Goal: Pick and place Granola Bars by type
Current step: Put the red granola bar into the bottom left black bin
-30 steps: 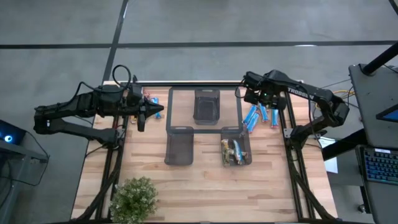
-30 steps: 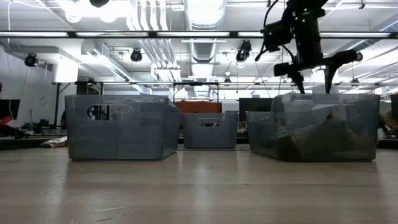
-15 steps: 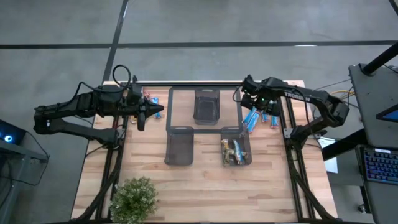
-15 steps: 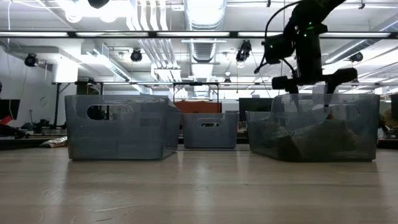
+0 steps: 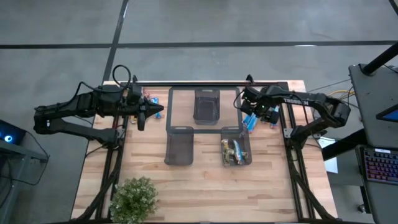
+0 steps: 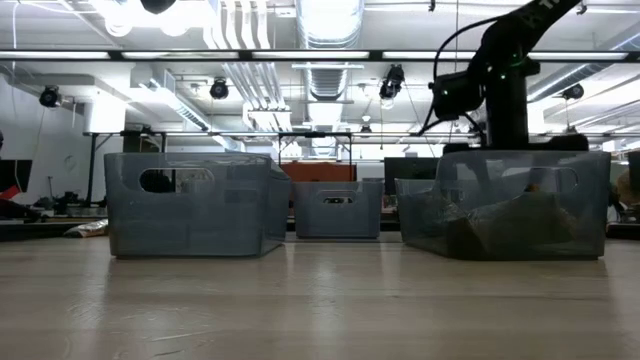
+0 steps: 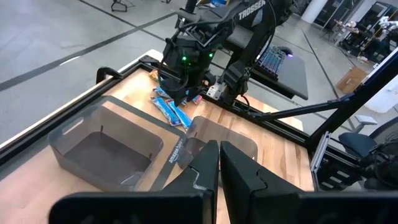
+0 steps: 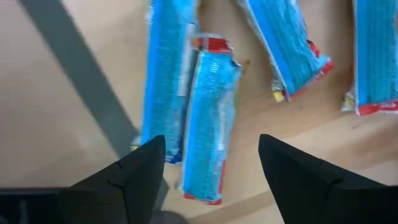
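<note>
Jaws spread on my right gripper (image 8: 211,171), straddling a blue granola bar (image 8: 210,118) on the table (image 5: 205,186) beside the bins; its long axis runs crosswise to my closing line. Left gripper (image 5: 157,111) clenched, far off.

We see the right gripper (image 5: 250,113) has dropped from up high down to the blue granola bars (image 5: 252,119) on the table beside the bins. In the low view its fingers, visible above the bin rim a second ago, now sit hidden behind the right-hand bin (image 6: 520,203), only the arm showing above it. In the high view the gripper has slid toward the bins' side of the bar cluster. Its fingers (image 8: 143,168) are spread, straddling one blue bar (image 8: 211,118) right below them, a second bar just beside the one finger.
</note>
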Motion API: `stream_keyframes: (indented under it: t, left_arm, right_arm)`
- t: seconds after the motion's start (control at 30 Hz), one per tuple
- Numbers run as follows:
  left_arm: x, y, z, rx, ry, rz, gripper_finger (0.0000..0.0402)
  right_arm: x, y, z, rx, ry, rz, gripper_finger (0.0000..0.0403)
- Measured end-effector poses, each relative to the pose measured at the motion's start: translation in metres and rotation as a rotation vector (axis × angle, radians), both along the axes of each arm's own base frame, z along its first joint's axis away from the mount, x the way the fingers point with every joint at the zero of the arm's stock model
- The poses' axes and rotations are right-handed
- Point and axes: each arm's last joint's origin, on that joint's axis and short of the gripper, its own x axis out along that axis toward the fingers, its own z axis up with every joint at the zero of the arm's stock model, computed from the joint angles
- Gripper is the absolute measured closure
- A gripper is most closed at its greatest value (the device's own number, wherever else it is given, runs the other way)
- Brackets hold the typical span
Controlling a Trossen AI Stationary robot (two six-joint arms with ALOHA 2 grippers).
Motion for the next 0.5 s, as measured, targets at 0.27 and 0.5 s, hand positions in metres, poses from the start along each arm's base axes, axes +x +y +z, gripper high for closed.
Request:
stream_keyframes:
  t: [0.27,0.5]
  left_arm:
    - [0.0,0.0,0.0,-0.015,-0.003,0.004,0.0401]
    - [0.0,0.0,0.0,-0.024,-0.004,0.007,0.0401]
  right_arm:
    - [-0.005,0.005,-0.013,0.027,0.011,-0.009,0.0161]
    - [-0.006,0.005,-0.02,0.013,-0.011,-0.015,0.016]
